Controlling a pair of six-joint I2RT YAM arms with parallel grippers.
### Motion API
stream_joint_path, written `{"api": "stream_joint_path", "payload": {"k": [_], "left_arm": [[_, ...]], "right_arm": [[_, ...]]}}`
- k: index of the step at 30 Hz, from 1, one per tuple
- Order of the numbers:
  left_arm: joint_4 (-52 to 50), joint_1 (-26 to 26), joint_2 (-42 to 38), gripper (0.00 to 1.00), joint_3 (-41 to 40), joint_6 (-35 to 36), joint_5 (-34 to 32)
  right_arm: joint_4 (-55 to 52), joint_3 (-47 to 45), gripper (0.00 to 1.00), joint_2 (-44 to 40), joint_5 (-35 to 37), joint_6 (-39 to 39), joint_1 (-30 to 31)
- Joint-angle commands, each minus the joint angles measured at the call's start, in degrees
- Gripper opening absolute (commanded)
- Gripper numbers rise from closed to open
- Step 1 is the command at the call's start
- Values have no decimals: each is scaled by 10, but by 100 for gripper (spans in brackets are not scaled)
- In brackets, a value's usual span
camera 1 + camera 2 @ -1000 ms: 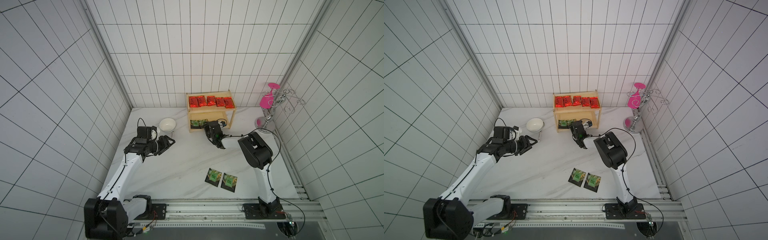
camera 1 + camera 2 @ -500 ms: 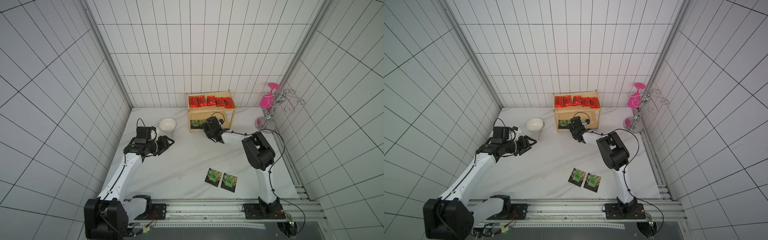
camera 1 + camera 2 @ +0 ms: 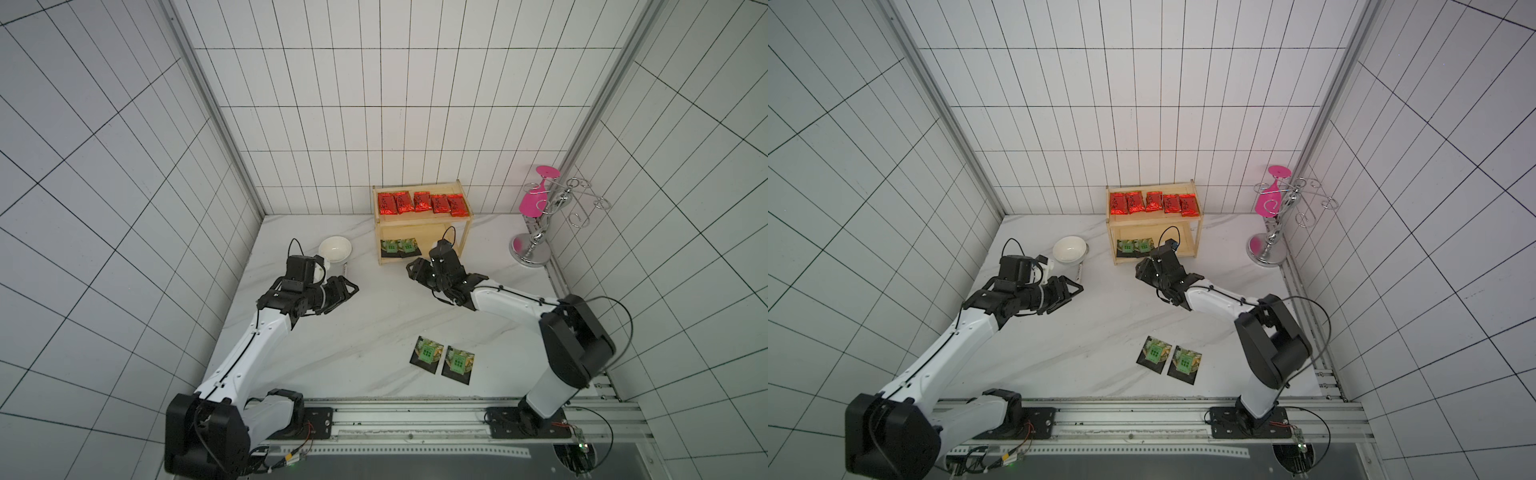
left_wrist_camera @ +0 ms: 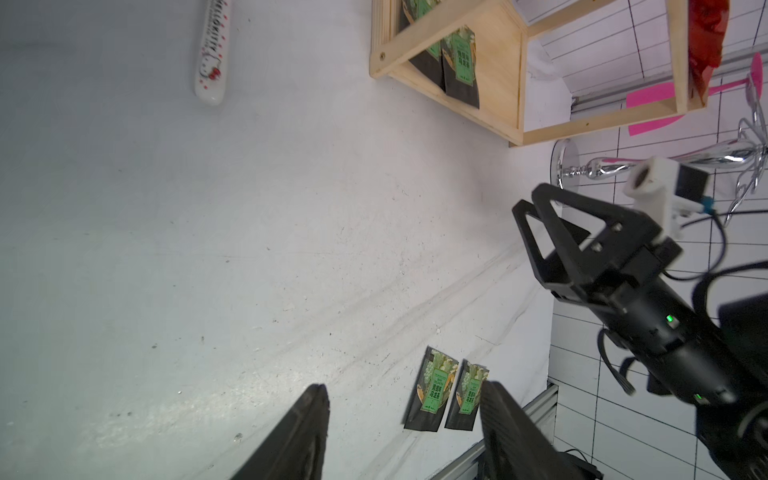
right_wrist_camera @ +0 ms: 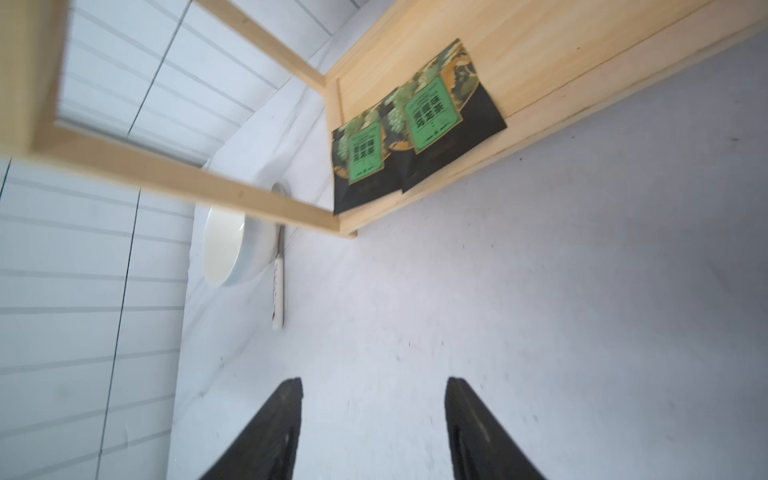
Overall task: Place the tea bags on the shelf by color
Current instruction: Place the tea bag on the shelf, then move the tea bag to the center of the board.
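White veined marble formed the tabletop [image 3: 374,316], boxed by tiled walls [image 3: 332,124]. Five red tea bags [image 3: 422,202] lined the wooden shelf [image 3: 422,221] on top. Two black tea bags [image 3: 400,248] lay on its lower board, and two loose tea bags [image 3: 427,354] lay on the tabletop. The left pincer [image 4: 403,388] and right pincer [image 5: 374,382] stood spread, empty.

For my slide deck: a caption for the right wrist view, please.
Open, empty right pincer faces two black tea bags on the lower board of the shelf; white bowl nearby.
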Motion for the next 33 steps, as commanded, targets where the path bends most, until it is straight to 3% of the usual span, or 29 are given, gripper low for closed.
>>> {"api": "stream_joint_path", "payload": {"k": [1, 6, 12, 19, 25, 33], "left_arm": [[74, -44, 3, 62, -39, -27, -24], [142, -127, 37, 70, -56, -34, -40], [158, -136, 75, 74, -53, -40, -28], [158, -132, 92, 75, -53, -38, -25], [153, -117, 99, 75, -55, -32, -17], [185, -105, 109, 75, -82, -39, 12]], "right_arm": [[-74, -112, 51, -97, 19, -159, 36], [-126, -229, 51, -238, -1, -230, 97], [-106, -300, 53, -288, 10, -224, 186], [-68, -325, 51, -245, 66, -198, 239], [-26, -344, 50, -209, 90, -160, 234], [60, -312, 47, -90, 59, -177, 188]]}}
